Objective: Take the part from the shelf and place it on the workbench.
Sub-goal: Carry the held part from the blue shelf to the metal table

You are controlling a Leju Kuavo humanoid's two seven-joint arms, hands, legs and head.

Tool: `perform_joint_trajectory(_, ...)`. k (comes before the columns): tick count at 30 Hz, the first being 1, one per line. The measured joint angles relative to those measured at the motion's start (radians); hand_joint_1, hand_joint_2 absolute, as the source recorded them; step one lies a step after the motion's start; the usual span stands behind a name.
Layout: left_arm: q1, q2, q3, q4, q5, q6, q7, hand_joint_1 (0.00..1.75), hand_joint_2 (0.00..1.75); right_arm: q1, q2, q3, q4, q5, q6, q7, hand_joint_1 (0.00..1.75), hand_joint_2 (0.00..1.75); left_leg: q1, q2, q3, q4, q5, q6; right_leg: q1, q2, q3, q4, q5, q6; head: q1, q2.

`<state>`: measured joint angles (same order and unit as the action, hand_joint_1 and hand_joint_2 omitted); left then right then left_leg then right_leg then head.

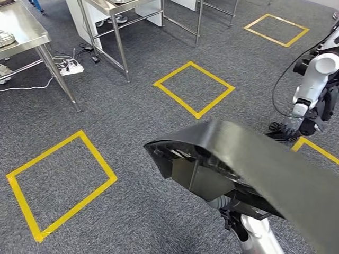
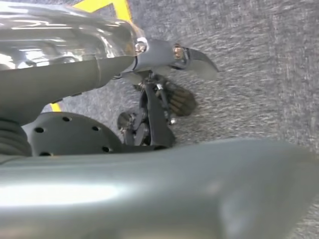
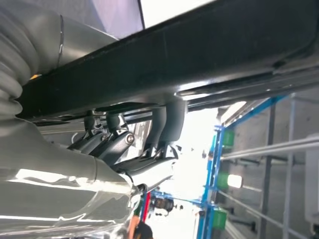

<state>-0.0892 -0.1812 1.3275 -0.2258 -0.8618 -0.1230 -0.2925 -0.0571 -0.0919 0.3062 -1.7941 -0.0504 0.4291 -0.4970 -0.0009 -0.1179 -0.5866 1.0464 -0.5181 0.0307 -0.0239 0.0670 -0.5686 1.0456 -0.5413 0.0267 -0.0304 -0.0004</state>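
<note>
Floor (image 1: 132, 111): grey carpet w/ yellow tape squares, nearest one (image 1: 60, 182) well to the side of the part, another (image 1: 194, 88) beyond it, prob. walk/stop markers, so robot looks mid-transit, not at a drop spot yet. Steel table (image 1: 24, 32) sits far beyond the part toward the far-left corner of head view, second steel-legged table (image 1: 116, 10) further along; my guess one of these is the workbench, can't tell which. Part (image 1: 240, 164): big black moulded panel, long and flat w/ ribbed hollow underside, carried above the floor, off the shelf already, not on any table. Held roughly level and out in front, prob. to keep it clear of the robot's legs and balanced while walking. Right hand (image 3: 124, 144) is under the part, dark fingers pressed up against its lower face and curled at its edge, clamped on it, supporting from below since panel is too wide to pinch; silver forearm (image 1: 259, 238) comes up beneath the part. Left hand (image 2: 165, 99) is over carpet at the part too, dark fingers against the panel, helping to hold it. Another robot (image 1: 315, 90) stands past the part's far end, white arm w/ black cable, keep clear. Power strip (image 1: 71, 66) by the table leg, trip risk.
</note>
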Motion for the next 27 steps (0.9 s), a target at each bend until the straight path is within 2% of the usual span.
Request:
perform_joint_trajectory(1, 0.002, 0.001, 0.0, 0.0, 0.0, 0.0, 0.0, 0.0, 1.75, -0.002, 0.0, 0.0, 0.0, -0.001, 0.0, 0.0, 1.75, 1.75, 0.002, -0.009, -0.002, -0.001, 0.0, -0.004, 0.0, -0.01, 0.002, -0.002, -0.001, -0.005, 0.0, 0.0)
perform_joint_trajectory(2, 0.005, 0.001, 0.0, 0.0, 0.0, 0.001, 0.0, 0.0, 1.75, -0.003, 0.0, 0.0, -0.001, -0.002, 0.0, 0.0, 1.75, 1.75, 0.001, -0.004, -0.004, 0.002, -0.004, -0.009, -0.002, -0.021, 0.005, -0.004, -0.002, -0.011, 0.0, 0.0)
perform_joint_trajectory(3, 0.005, 0.002, 0.0, 0.0, 0.0, 0.002, 0.0, 0.0, 1.75, -0.004, 0.0, 0.0, -0.001, -0.003, 0.0, -0.001, 1.75, 1.75, -0.001, 0.013, -0.011, 0.019, -0.015, -0.014, -0.004, -0.034, 0.008, -0.007, -0.002, -0.017, -0.001, 0.0)
perform_joint_trajectory(4, 0.004, 0.002, 0.0, 0.0, 0.0, 0.002, 0.0, 0.0, 1.75, -0.005, 0.001, -0.001, -0.002, -0.003, 0.001, -0.001, 1.75, 1.75, -0.001, 0.038, -0.028, 0.054, -0.035, -0.019, -0.007, -0.049, 0.011, -0.009, -0.004, -0.022, -0.002, 0.0)
perform_joint_trajectory(5, 0.002, 0.002, 0.0, 0.0, 0.0, 0.003, 0.0, 0.0, 1.75, -0.004, 0.0, -0.001, -0.002, -0.004, 0.001, -0.001, 1.75, 1.75, 0.0, 0.069, -0.056, 0.109, -0.062, -0.024, -0.006, -0.063, 0.014, -0.009, -0.007, -0.027, -0.002, 0.0)
perform_joint_trajectory(6, 0.001, 0.002, 0.0, 0.0, 0.0, 0.003, 0.0, 0.0, 1.75, -0.003, 0.0, -0.001, -0.002, -0.004, 0.001, -0.002, 1.75, 1.75, 0.003, 0.089, -0.092, 0.176, -0.089, -0.029, -0.005, -0.079, 0.016, -0.009, -0.01, -0.03, -0.003, 0.0)
perform_joint_trajectory(7, 0.001, 0.002, 0.0, 0.0, 0.0, 0.003, 0.0, 0.0, 1.75, -0.002, 0.0, -0.001, -0.002, -0.004, 0.001, -0.002, 1.75, 1.75, 0.006, 0.1, -0.124, 0.235, -0.106, -0.033, -0.004, -0.094, 0.019, -0.009, -0.013, -0.031, -0.003, 0.0)
perform_joint_trajectory(8, 0.002, 0.002, 0.0, 0.0, 0.0, 0.003, 0.0, 0.0, 1.75, -0.001, 0.0, -0.001, -0.002, -0.004, 0.001, -0.002, 1.75, 1.75, 0.009, 0.105, -0.144, 0.267, -0.106, -0.037, -0.004, -0.108, 0.023, -0.009, -0.017, -0.031, -0.003, 0.0)
perform_joint_trajectory(9, 0.003, 0.002, 0.0, 0.0, 0.0, 0.003, 0.0, 0.0, 1.75, -0.001, 0.0, -0.001, -0.002, -0.005, 0.002, -0.002, 1.75, 1.75, 0.011, 0.108, -0.145, 0.261, -0.088, -0.039, -0.004, -0.121, 0.028, -0.009, -0.022, -0.03, -0.003, 0.0)
perform_joint_trajectory(10, 0.005, 0.002, 0.0, 0.0, 0.0, 0.003, 0.0, 0.0, 1.75, -0.001, 0.0, -0.001, -0.002, -0.005, 0.002, -0.002, 1.75, 1.75, 0.012, 0.115, -0.127, 0.217, -0.054, -0.039, -0.004, -0.134, 0.035, -0.009, -0.027, -0.028, -0.003, 0.0)
perform_joint_trajectory(11, 0.006, 0.002, 0.0, 0.0, 0.001, 0.003, 0.0, 0.0, 1.75, -0.002, 0.001, -0.001, -0.002, -0.005, 0.002, -0.002, 1.75, 1.75, 0.011, 0.131, -0.098, 0.15, -0.015, -0.037, -0.004, -0.145, 0.043, -0.009, -0.033, -0.026, -0.003, 0.0)
perform_joint_trajectory(12, 0.005, 0.002, 0.0, 0.0, 0.001, 0.003, 0.0, 0.0, 1.75, -0.002, 0.001, -0.002, -0.002, -0.005, 0.002, -0.003, 1.75, 1.75, 0.006, 0.151, -0.07, 0.09, 0.012, -0.032, -0.002, -0.157, 0.05, -0.009, -0.038, -0.022, -0.003, 0.0)
perform_joint_trajectory(13, 0.003, 0.003, 0.0, 0.0, 0.001, 0.003, -0.001, 0.0, 1.75, -0.002, 0.001, -0.002, -0.002, -0.006, 0.002, -0.004, 1.75, 1.75, 0.0, 0.17, -0.049, 0.045, 0.026, -0.025, 0.0, -0.167, 0.055, -0.01, -0.044, -0.017, -0.003, 0.0)
perform_joint_trajectory(14, 0.002, 0.003, 0.0, 0.0, 0.001, 0.002, -0.001, 0.0, 1.75, -0.003, 0.001, -0.002, -0.002, -0.006, 0.002, -0.006, 1.75, 1.75, -0.005, 0.182, -0.038, 0.022, 0.027, -0.018, 0.002, -0.177, 0.059, -0.011, -0.048, -0.011, -0.003, 0.0)
perform_joint_trajectory(15, 0.001, 0.003, 0.0, 0.0, 0.001, 0.001, -0.002, 0.0, 1.75, -0.004, 0.001, -0.001, -0.002, -0.006, 0.002, -0.007, 1.75, 1.75, -0.01, 0.182, -0.037, 0.019, 0.02, -0.013, 0.004, -0.187, 0.062, -0.013, -0.051, -0.006, -0.003, 0.0)
perform_joint_trajectory(17, 0.004, 0.003, 0.0, 0.0, 0.002, -0.001, -0.003, 0.0, 1.75, -0.009, 0.002, 0.0, -0.003, -0.006, 0.004, -0.008, 1.75, 1.75, -0.009, 0.162, -0.035, 0.01, 0.019, -0.002, 0.003, -0.199, 0.072, -0.016, -0.058, 0.004, -0.002, 0.0)
perform_joint_trajectory(18, 0.006, 0.003, 0.0, 0.0, 0.002, -0.001, -0.004, 0.0, 1.75, -0.011, 0.003, 0.0, -0.003, -0.006, 0.004, -0.008, 1.75, 1.75, -0.006, 0.152, -0.031, 0.005, 0.019, 0.003, 0.001, -0.183, 0.073, -0.007, -0.069, 0.007, -0.002, 0.0)
perform_joint_trajectory(19, 0.005, 0.003, 0.0, 0.0, 0.002, -0.002, -0.005, 0.0, 1.75, -0.013, 0.003, 0.0, -0.004, -0.006, 0.006, -0.009, 1.75, 1.75, -0.002, 0.142, -0.026, 0.0, 0.021, 0.008, 0.0, -0.155, 0.063, 0.023, -0.088, 0.01, -0.002, 0.0)
perform_joint_trajectory(21, 0.002, 0.003, 0.0, 0.0, 0.003, -0.003, -0.005, 0.0, 1.75, -0.012, 0.002, 0.001, -0.003, -0.007, 0.007, -0.008, 1.75, 1.75, 0.002, 0.12, -0.021, -0.003, 0.02, 0.016, 0.0, -0.093, 0.002, 0.143, -0.146, 0.011, 0.0, 0.0)
perform_joint_trajectory(22, 0.0, 0.003, 0.0, 0.0, 0.003, -0.004, -0.005, 0.0, 1.75, -0.011, 0.002, 0.001, -0.001, -0.006, 0.007, -0.007, 1.75, 1.75, 0.002, 0.106, -0.021, -0.003, 0.018, 0.018, 0.0, -0.08, -0.037, 0.21, -0.169, 0.011, 0.0, 0.0)
perform_joint_trajectory(23, -0.001, 0.002, 0.0, 0.0, 0.003, -0.004, -0.005, 0.0, 1.75, -0.009, 0.002, 0.001, 0.0, -0.006, 0.008, -0.007, 1.75, 1.75, 0.002, 0.092, -0.019, -0.003, 0.017, 0.019, 0.001, -0.074, -0.068, 0.254, -0.173, 0.012, 0.0, 0.0)
perform_joint_trajectory(24, -0.001, 0.002, 0.0, 0.0, 0.004, -0.005, -0.005, 0.0, 1.75, -0.008, 0.002, 0.001, 0.001, -0.006, 0.008, -0.006, 1.75, 1.75, 0.002, 0.077, -0.016, -0.003, 0.016, 0.019, 0.001, -0.072, -0.082, 0.262, -0.156, 0.012, 0.0, 0.0)
perform_joint_trajectory(25, 0.0, 0.002, 0.0, 0.0, 0.006, -0.006, -0.005, 0.0, 1.75, -0.008, 0.002, 0.002, 0.001, -0.007, 0.008, -0.006, 1.75, 1.75, 0.002, 0.062, -0.012, -0.003, 0.014, 0.018, 0.001, -0.069, -0.077, 0.229, -0.119, 0.011, 0.0, 0.0)
perform_joint_trajectory(26, 0.0, 0.002, 0.0, 0.0, 0.008, -0.008, -0.005, 0.0, 1.75, -0.008, 0.001, 0.002, 0.001, -0.007, 0.008, -0.006, 1.75, 1.75, 0.002, 0.047, -0.008, -0.002, 0.011, 0.016, -0.001, -0.058, -0.058, 0.165, -0.07, 0.011, 0.0, 0.0)
perform_joint_trajectory(27, 0.001, 0.002, 0.001, 0.0, 0.012, -0.009, -0.005, 0.0, 1.75, -0.008, 0.001, 0.002, 0.001, -0.007, 0.008, -0.006, 1.75, 1.75, 0.002, 0.033, -0.006, 0.0, 0.009, 0.013, -0.003, -0.032, -0.037, 0.102, -0.032, 0.01, 0.0, 0.0)
